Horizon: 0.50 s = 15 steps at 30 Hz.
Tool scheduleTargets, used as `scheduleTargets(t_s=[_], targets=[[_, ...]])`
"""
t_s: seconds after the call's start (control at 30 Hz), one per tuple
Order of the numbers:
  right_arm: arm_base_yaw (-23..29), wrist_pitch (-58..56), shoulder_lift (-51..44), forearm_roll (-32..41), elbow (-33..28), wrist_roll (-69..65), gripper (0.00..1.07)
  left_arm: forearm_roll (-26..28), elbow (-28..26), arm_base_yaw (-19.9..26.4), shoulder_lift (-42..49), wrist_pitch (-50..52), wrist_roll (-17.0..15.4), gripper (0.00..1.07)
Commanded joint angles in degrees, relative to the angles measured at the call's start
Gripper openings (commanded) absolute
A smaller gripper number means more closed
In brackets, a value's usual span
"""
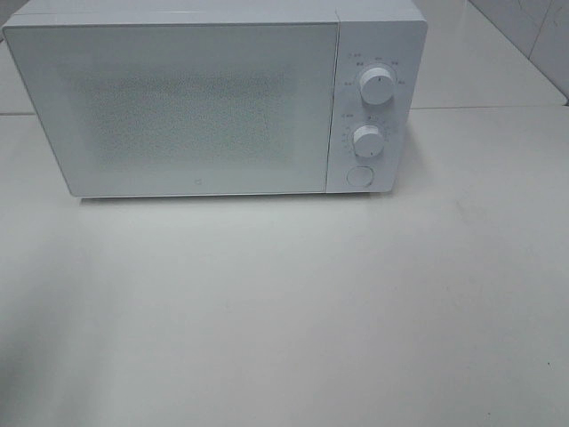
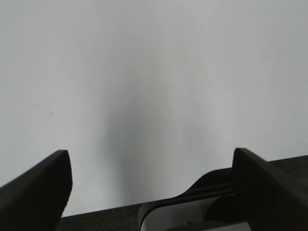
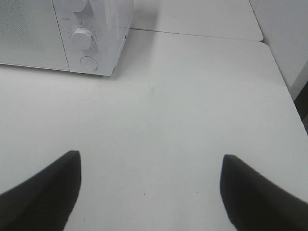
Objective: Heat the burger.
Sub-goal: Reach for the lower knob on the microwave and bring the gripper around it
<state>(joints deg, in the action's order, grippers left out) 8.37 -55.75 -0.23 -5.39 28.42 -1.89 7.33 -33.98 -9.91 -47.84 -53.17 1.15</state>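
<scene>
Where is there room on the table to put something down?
The table in front of the microwave is all bare. A bare strip runs right of the microwave too. Only the back is taken, by the microwave.

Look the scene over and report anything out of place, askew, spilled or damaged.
Nothing spilled, askew or damaged. The microwave stands upright on the table, door shut, knobs intact. One oddity: no burger shows in any view, and the left gripper and right gripper are both open and empty.

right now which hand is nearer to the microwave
Probably the right. The right hand faces the microwave, knob side, across bare table; the left hand sees only table, no microwave in its view.
</scene>
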Motion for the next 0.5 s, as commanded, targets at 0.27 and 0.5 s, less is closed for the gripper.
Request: scheduleTargets(t_s=[0.27, 0.5], targets=[[-0.2, 0.7, -1.4, -0.2, -0.1, -0.3, 0.75, -1.1, 3.8, 0.2, 10.0, 1.9, 0.3, 0.82], [-0.2, 0.7, -1.4, -0.2, -0.1, -0.3, 0.75, -0.5, 2.9, 0.2, 10.1, -1.8, 0.3, 0.82]])
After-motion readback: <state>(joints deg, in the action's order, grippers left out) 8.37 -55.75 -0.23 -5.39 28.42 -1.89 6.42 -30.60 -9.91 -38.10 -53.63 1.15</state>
